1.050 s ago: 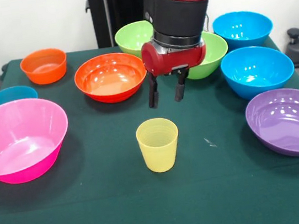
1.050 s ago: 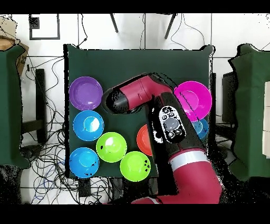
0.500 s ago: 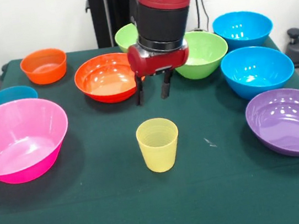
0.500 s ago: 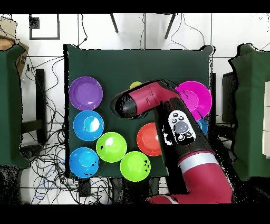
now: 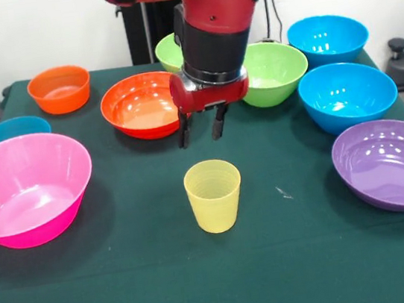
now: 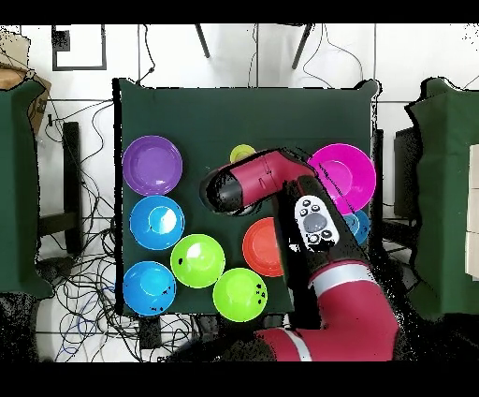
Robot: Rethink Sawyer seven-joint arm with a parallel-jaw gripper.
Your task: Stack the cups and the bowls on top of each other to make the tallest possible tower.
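Observation:
My gripper [image 5: 199, 128] hangs open and empty just above the table, behind the pale-yellow cup [image 5: 214, 195] and beside the front rim of the big orange bowl [image 5: 146, 103]. The cup stands upright, alone, mid-table; overhead the cup [image 6: 242, 153] peeks out beside my wrist [image 6: 226, 190], which hides the gripper. The large pink bowl [image 5: 26, 187] sits at the left, and the purple bowl [image 5: 392, 162] at the right. Two blue bowls [image 5: 347, 93] [image 5: 327, 37] and a lime green bowl [image 5: 275, 72] stand at the right rear. No tower is in view; every piece stands singly.
At the far left a small orange bowl [image 5: 59, 89] and a small blue bowl [image 5: 12, 131] rest on the green cloth. A second lime green bowl [image 5: 174, 50] is partly hidden behind my arm. The black pedestal [image 5: 140, 21] rises at the back.
My gripper has shifted left in the front view, from in front of the green bowl to beside the orange bowl. Overhead, the arm swung off the cup, which now shows.

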